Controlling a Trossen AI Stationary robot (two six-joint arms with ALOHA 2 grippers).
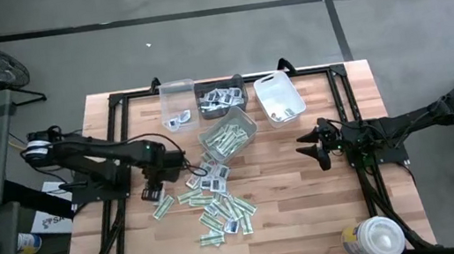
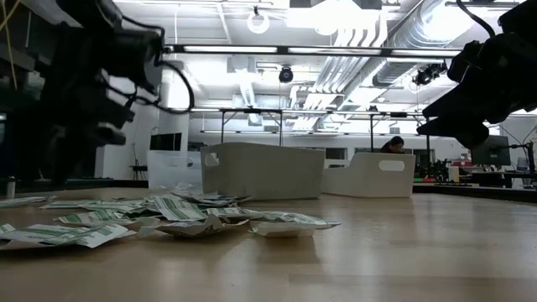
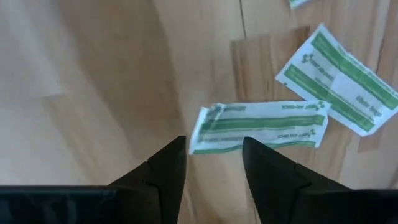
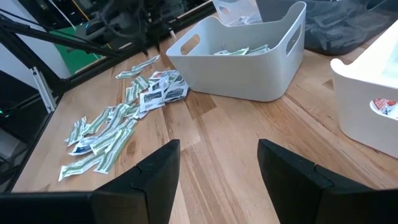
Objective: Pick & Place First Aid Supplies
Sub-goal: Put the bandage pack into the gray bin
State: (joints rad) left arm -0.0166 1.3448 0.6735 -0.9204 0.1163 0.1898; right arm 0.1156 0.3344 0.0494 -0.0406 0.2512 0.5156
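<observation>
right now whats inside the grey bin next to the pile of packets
The grey bin holds green-and-white strip packets, lying loose in a heap. Its near wall covers the lower part in the right wrist view, so how deep the heap goes, or what lies under it, cannot be seen.

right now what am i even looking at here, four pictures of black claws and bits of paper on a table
It is a robot with two dark arms at a wooden table, each ending in a two-finger claw. One picture looks straight down from above, one looks level across the tabletop, and two come from cameras on the arms' wrists.

The paper bits are first aid packets, green-and-white strips and squarish white ones, scattered in a loose pile. Behind them stand bins; the white bin nearest the pile already holds some strips. A round white tub sits at the table's near edge.

The left gripper is open, low over one green-and-white strip, holding nothing. The right gripper waits open and empty on its own side.
</observation>
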